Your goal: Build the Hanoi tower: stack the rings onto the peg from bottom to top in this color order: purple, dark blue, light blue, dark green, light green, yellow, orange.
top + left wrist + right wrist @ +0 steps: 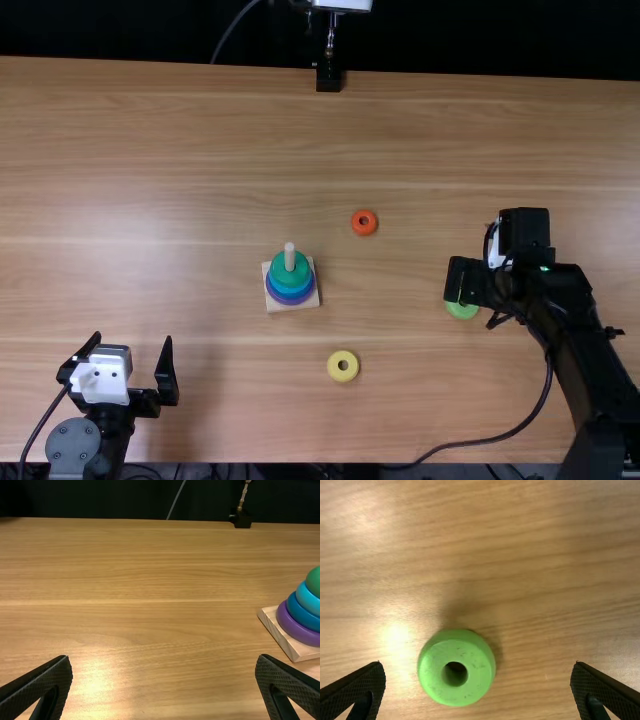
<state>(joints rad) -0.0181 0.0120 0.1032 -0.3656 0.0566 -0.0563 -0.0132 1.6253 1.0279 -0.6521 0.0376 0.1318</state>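
1. The peg [290, 257] carries four rings [290, 273], purple up to dark green.
2. Around it (top view) on the counter [150, 150]: orange ring [356, 227] at two o'clock, light green ring [462, 312] three, yellow ring [334, 372] five.
3. Left jaws [133, 342], eight o'clock: spread wide, empty.
4. Right jaws [476, 296], near light green ring: spread wide, empty.

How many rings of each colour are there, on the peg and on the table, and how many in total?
Purple ring, on the peg: 1
Dark blue ring, on the peg: 1
Light blue ring, on the peg: 1
Dark green ring, on the peg: 1
Light green ring, on the table: 1
Yellow ring, on the table: 1
Orange ring, on the table: 1
Total: 7
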